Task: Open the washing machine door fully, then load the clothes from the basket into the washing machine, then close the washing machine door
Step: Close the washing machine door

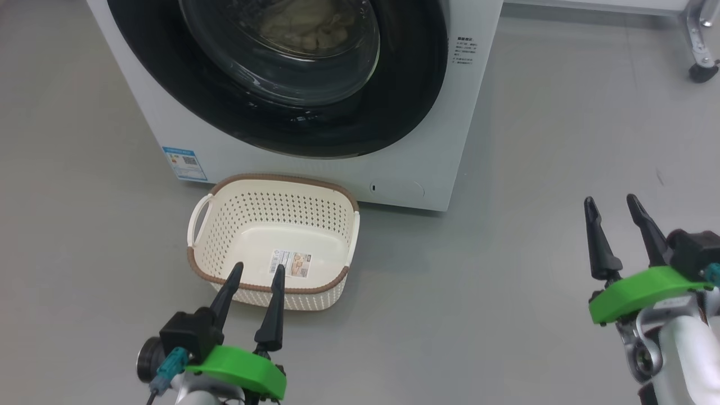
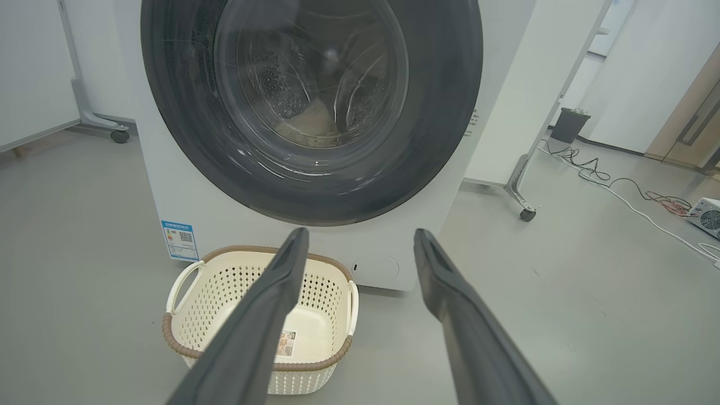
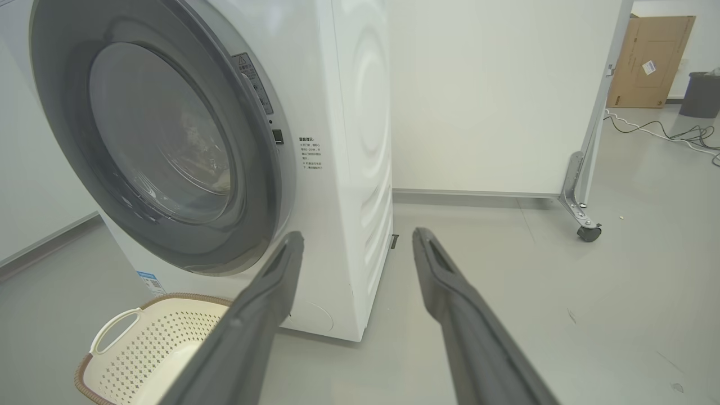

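Grey floor point(image 1: 506, 253); basket point(image 1: 270, 211) before washing machine point(image 1: 169, 129); door point(image 1: 405, 84) shut, clothes point(image 1: 306, 25) inside.

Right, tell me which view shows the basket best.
The head view: the basket shows almost whole from above, empty, sticker on its bottom. In the left wrist view the left gripper crosses it; the right wrist view catches one end with a handle.
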{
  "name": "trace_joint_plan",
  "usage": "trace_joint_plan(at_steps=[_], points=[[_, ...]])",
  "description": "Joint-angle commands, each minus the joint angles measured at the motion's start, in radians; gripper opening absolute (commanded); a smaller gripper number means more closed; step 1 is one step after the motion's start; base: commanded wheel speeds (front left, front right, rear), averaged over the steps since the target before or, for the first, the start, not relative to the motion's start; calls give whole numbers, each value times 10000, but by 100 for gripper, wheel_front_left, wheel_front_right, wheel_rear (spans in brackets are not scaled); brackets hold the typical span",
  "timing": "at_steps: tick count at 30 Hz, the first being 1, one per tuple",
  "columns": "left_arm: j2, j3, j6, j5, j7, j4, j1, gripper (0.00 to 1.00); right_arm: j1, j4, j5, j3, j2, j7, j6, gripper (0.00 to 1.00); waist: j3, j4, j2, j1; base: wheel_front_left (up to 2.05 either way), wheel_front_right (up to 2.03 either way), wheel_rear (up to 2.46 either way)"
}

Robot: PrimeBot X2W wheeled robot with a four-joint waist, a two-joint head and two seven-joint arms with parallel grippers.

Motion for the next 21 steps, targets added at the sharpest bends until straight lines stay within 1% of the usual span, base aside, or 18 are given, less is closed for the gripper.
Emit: trace_joint_plan(at_steps=[1,6,15,21], points=[[173,339,21,3,-107,-258,-194,100,-197,-433,-99,135,-5,-92,-32,100,-54,-70,-1,1,0,0,0],[211,324,62,-73,-74,-243,-44,100,778,-1400,-238,-482,179,224,-32,100,-128,-196,-1,1,0,0,0],[272,360,218,-177,-63,-325,191,100,2524,-3412,-144,-774,361,977,-32,100,-261,-372,-1,1,0,0,0],[382,371,273,-196,-44,-395,175,100,3137,-4284,85,-899,366,1301,-32,100,-285,-489,-1,1,0,0,0]])
